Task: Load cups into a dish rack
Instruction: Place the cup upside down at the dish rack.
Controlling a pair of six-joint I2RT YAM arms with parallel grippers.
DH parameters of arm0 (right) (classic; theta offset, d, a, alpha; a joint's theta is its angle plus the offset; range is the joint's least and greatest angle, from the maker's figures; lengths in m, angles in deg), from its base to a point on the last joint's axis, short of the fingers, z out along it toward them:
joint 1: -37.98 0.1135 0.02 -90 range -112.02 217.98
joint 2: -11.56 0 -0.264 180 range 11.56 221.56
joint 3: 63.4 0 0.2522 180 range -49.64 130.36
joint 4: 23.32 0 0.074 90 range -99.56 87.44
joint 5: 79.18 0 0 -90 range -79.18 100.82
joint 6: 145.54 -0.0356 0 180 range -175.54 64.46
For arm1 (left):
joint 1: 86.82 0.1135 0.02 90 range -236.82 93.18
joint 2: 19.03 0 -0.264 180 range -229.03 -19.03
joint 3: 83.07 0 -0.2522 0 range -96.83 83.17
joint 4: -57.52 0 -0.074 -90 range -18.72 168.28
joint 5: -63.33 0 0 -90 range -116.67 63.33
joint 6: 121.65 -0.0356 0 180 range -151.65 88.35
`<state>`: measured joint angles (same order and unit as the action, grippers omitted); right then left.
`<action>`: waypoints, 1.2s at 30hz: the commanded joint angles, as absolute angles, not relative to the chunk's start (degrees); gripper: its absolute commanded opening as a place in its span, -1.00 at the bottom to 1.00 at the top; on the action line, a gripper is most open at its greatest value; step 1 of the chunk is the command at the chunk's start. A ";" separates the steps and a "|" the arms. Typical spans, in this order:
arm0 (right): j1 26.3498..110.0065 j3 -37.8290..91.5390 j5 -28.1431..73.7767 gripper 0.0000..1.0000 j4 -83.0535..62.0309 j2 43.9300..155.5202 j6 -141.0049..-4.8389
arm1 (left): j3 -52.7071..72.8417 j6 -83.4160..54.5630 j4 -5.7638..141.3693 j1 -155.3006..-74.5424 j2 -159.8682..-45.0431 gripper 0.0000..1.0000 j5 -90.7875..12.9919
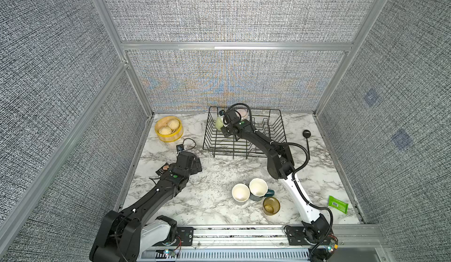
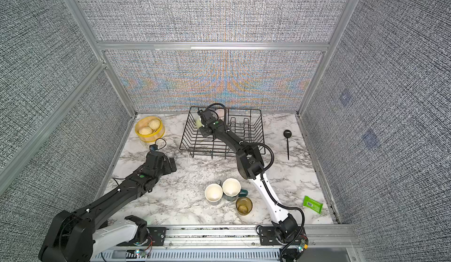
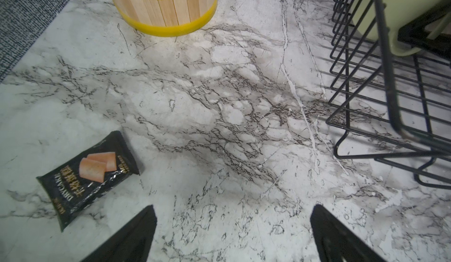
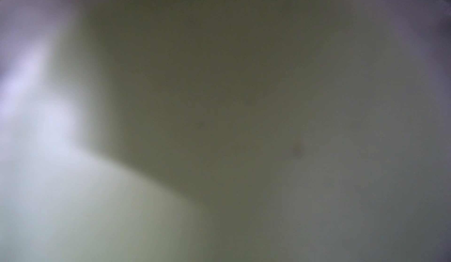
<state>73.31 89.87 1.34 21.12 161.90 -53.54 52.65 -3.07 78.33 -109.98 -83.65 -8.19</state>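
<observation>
Underneath, marble tabletop; grey woven walls.

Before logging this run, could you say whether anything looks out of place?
Two stray snack packets lie on the marble table: a black foil packet by the left hand, a green wrapper at the right edge.

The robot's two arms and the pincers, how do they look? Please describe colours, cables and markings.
Both arms are mostly black, blocky shells. The left arm and the right arm each have one white link near the base and a small green dot by the wrist. A black ribbed hose loops along the right arm. The left pincer has two black tapered fingers.
</observation>
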 commanded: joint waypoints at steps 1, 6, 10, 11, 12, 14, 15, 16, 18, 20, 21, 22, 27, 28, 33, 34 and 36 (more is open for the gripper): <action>73.31 90.20 -0.30 -0.93 17.37 161.49 -53.69 | 52.65 -3.70 78.13 -109.92 -82.96 0.99 -7.25; 73.25 88.22 -0.43 -0.57 17.55 160.23 -53.95 | 52.72 -3.79 77.85 -109.94 -82.61 0.99 -7.86; 73.31 88.18 -0.84 -0.35 18.01 159.58 -53.69 | 52.50 -3.69 78.82 -109.86 -82.66 0.99 -7.33; 73.30 87.97 -1.08 -0.32 18.23 159.14 -53.77 | 52.50 -3.70 78.82 -109.89 -82.40 0.99 -7.56; 73.30 87.56 -1.13 -0.32 18.23 158.76 -53.86 | 52.50 -3.71 78.71 -109.94 -82.15 0.99 -7.81; 73.25 86.76 -1.06 -0.32 17.71 158.06 -53.80 | 52.57 -3.87 79.01 -109.89 -81.63 0.98 -7.59; 73.31 86.60 -0.88 -0.33 17.67 157.90 -53.78 | 52.71 -3.82 79.26 -109.94 -81.31 0.99 -7.25; 73.18 86.60 -0.72 -0.36 17.76 157.82 -53.86 | 52.80 -3.87 79.40 -109.92 -81.04 0.99 -6.91; 73.30 86.51 -0.70 -0.49 18.25 157.56 -54.16 | 53.09 -3.94 79.37 -109.92 -80.34 0.99 -6.91; 73.29 86.04 -0.69 -0.65 18.24 157.20 -54.72 | 53.24 -4.08 79.17 -109.89 -79.80 0.98 -7.33; 73.24 85.77 -0.65 -0.69 18.05 157.11 -54.98 | 53.29 -4.13 79.30 -109.93 -79.55 0.99 -7.19; 73.31 85.78 -0.61 -0.73 18.11 157.02 -55.21 | 53.35 -4.14 79.52 -109.94 -79.45 0.99 -6.87; 73.42 84.77 -1.21 -0.89 18.66 155.73 -56.54 | 53.55 -4.10 79.57 -109.94 -78.54 0.98 -7.18; 73.42 84.46 -1.32 -0.90 18.57 155.41 -56.72 | 53.55 -4.13 79.63 -109.94 -78.48 0.98 -7.13; 73.59 83.27 -1.46 -0.90 19.47 153.92 -57.65 | 53.64 -4.11 79.81 -109.89 -77.75 0.98 -7.37; 73.59 82.89 -1.28 -0.90 19.62 153.41 -57.90 | 53.71 -4.20 79.80 -109.93 -77.65 0.98 -7.40; 73.72 82.14 -0.21 -0.90 19.94 151.97 -58.30 | 54.03 -4.14 79.69 -109.94 -77.37 0.98 -6.75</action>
<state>73.59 82.57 -0.84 19.21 153.58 -57.01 53.72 -3.62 79.73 -109.98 -77.72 -7.31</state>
